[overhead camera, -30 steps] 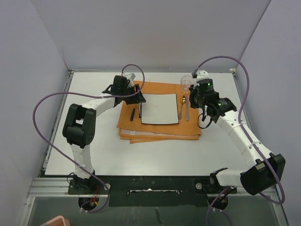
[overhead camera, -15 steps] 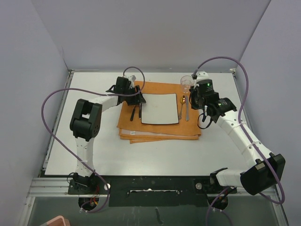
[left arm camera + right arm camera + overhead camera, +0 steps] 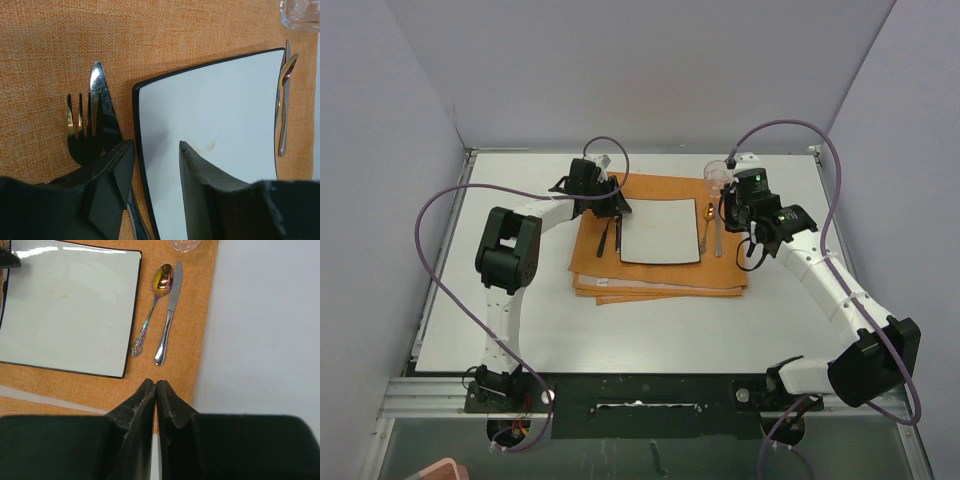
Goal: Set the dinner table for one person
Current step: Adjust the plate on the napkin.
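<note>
The dinner table [image 3: 520, 330] carries a stack of orange cloth [image 3: 660, 280] with a square white plate [image 3: 660, 230] on it. A fork [image 3: 82, 127] and a knife [image 3: 102, 95] lie left of the plate [image 3: 215, 115]. A spoon [image 3: 156, 300] and a second knife [image 3: 170, 315] lie to its right, and a glass [image 3: 717, 175] stands behind them. My left gripper [image 3: 156, 150] is open, its fingers either side of the plate's left edge, gripping nothing. My right gripper [image 3: 156, 385] is shut and empty above the cloth's [image 3: 190, 365] right edge.
Grey walls close off the table at the back and both sides. Purple cables loop over both arms. Bare tabletop [image 3: 265, 315] lies right of the cloth, and more of it shows in front of the cloth [image 3: 650, 330].
The left arm's elbow swung right and its gripper moved to the plate's left edge, its jaws narrowing. The right gripper dipped slightly and stayed shut.
</note>
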